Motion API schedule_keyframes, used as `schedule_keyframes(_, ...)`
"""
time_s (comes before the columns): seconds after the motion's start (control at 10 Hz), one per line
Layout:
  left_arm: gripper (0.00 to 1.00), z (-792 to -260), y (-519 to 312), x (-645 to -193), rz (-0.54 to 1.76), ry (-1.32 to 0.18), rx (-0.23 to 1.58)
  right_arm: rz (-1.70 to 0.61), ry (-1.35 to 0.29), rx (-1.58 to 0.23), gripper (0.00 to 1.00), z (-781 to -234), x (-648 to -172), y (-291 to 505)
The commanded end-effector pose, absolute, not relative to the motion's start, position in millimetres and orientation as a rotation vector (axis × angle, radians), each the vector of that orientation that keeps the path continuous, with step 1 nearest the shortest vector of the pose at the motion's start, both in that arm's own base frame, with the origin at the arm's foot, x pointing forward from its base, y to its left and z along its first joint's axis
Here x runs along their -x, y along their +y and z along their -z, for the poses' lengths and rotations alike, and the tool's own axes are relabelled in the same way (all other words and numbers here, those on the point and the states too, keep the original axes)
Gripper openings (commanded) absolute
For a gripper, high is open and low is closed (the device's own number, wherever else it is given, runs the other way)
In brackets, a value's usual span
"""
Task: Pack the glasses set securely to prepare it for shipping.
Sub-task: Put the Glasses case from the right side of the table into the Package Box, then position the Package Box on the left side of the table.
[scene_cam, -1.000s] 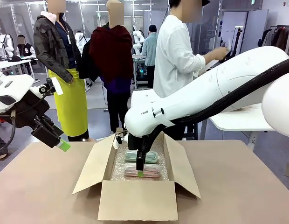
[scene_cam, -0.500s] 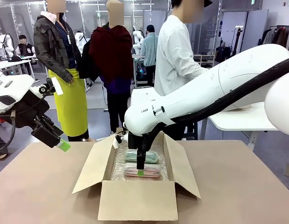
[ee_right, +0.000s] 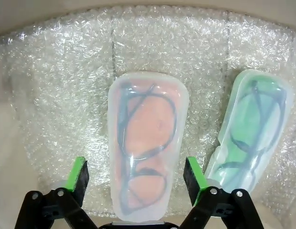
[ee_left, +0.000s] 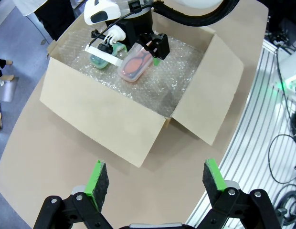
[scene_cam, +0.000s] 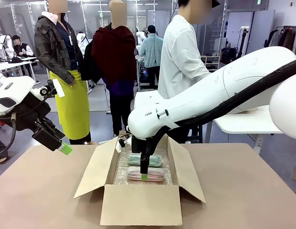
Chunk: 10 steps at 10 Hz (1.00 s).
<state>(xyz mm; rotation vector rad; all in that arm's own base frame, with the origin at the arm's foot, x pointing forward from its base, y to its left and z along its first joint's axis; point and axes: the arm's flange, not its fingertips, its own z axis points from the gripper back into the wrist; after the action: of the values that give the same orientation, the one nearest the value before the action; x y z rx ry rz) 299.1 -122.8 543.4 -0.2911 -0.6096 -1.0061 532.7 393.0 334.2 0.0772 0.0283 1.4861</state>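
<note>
The cardboard box's [scene_cam: 141, 204] front wall hides part of its bubble wrap [ee_right: 67, 95] lining. Inside lie two cases: the pink case [ee_right: 143, 143], straddled by the right gripper's [ee_right: 136, 176] spread fingers, and the mint green case [ee_right: 255, 129] behind it. The right wrist view reveals spectacles in each. The left gripper [ee_left: 155, 177] hangs spread and empty, left of the box. Several people are beyond.

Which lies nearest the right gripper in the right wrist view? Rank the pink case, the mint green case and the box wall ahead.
1. Pink case, between the open fingers of the right gripper.
2. Mint green case, beside it on the picture's right.
3. Cardboard box wall, past the bubble wrap at the top edge.
</note>
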Motion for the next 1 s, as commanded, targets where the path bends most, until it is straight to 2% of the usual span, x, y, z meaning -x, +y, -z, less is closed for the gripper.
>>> schedule_keyframes(0.0, 1.0, -543, -122, -299, 1.011, -0.62, 0.308, -1.471, 0.018, -0.077, 1.0, -335, -532, 395)
schedule_keyframes(0.8, 1.0, -543, -122, -299, 1.011, -0.62, 0.308, -1.486, 0.029, -0.077, 1.0, -334, -533, 393)
schedule_keyframes(0.9, 1.0, -543, -122, -299, 1.011, -0.62, 0.308, -1.456, -0.005, -0.046, 1.0, -367, -519, 382)
